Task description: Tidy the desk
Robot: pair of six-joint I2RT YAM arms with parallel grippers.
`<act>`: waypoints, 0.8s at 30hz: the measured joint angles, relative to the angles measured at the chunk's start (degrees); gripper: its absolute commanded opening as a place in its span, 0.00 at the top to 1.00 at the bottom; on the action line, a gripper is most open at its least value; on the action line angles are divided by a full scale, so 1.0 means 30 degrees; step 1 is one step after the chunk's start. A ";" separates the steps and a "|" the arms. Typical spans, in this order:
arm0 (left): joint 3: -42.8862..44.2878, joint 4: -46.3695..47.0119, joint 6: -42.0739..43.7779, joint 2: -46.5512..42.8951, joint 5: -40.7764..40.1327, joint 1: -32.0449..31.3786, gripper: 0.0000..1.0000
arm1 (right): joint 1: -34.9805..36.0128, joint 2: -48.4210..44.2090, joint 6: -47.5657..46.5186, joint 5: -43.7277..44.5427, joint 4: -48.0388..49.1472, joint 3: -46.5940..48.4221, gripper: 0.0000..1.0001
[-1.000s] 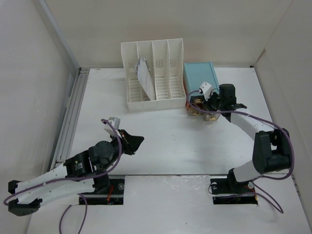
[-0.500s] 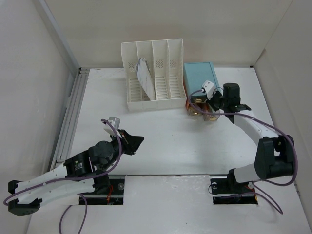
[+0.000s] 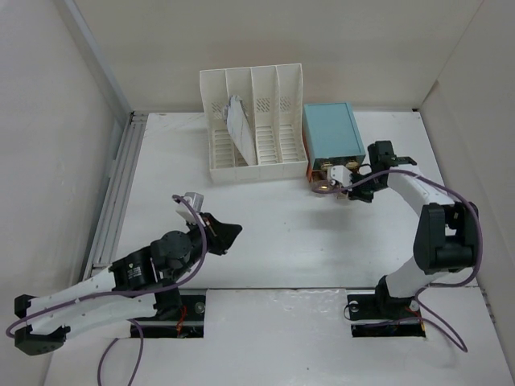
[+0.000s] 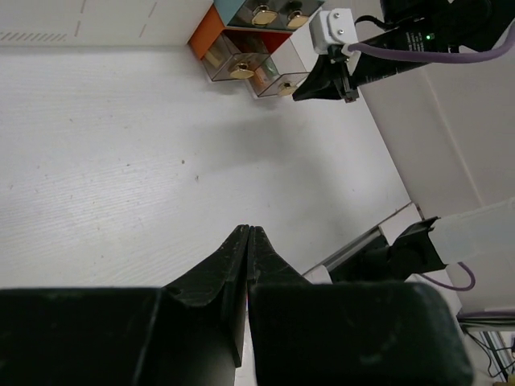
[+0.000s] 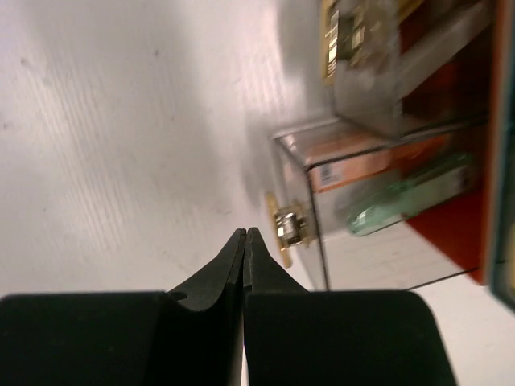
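Note:
The white desk [image 3: 273, 225] fills the top view. My left gripper [image 3: 236, 233] hovers over its near-left part, shut and empty; its closed tips [image 4: 248, 231] point across bare desk [image 4: 121, 177]. My right gripper [image 3: 346, 190] is shut and empty, low at the front of the light-blue drawer box [image 3: 331, 133]. In the right wrist view its tips [image 5: 244, 233] sit just left of a gold knob [image 5: 286, 229] on a pulled-out clear drawer [image 5: 362, 177] holding a green pen-like item [image 5: 406, 193].
A white slotted file rack [image 3: 265, 121] stands at the back, left of the drawer box, with a paper booklet [image 3: 239, 125] leaning in one slot. A grey rail [image 3: 117, 189] runs along the desk's left edge. White walls enclose the desk.
My right gripper has come down from over the drawer fronts to just in front of them, its wrist swinging right. My left gripper has shifted slightly right.

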 measured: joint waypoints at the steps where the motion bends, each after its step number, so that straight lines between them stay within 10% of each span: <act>1: 0.0000 0.0124 0.0015 0.0138 0.0066 0.0000 1.00 | -0.0138 0.0299 -0.0270 0.0189 -0.0452 -0.0007 1.00; 10: -0.0466 0.2055 0.0058 0.1239 0.0729 0.0000 0.97 | -0.0342 0.0860 0.2994 0.2310 0.2667 -0.0350 1.00; 13: -0.1049 0.3279 -0.0073 0.2302 0.1173 0.0000 0.82 | -0.0095 0.1086 0.4794 0.3432 0.5187 -0.0976 1.00; 18: -0.2084 0.6390 -0.0794 0.4925 0.1967 0.0000 0.26 | 0.0466 0.1814 0.7104 0.4554 0.7963 -0.1253 1.00; 24: -0.2412 1.0688 -0.1596 0.8459 0.2528 0.0153 0.19 | 0.0765 0.2091 0.9041 0.5566 1.0251 -0.1698 1.00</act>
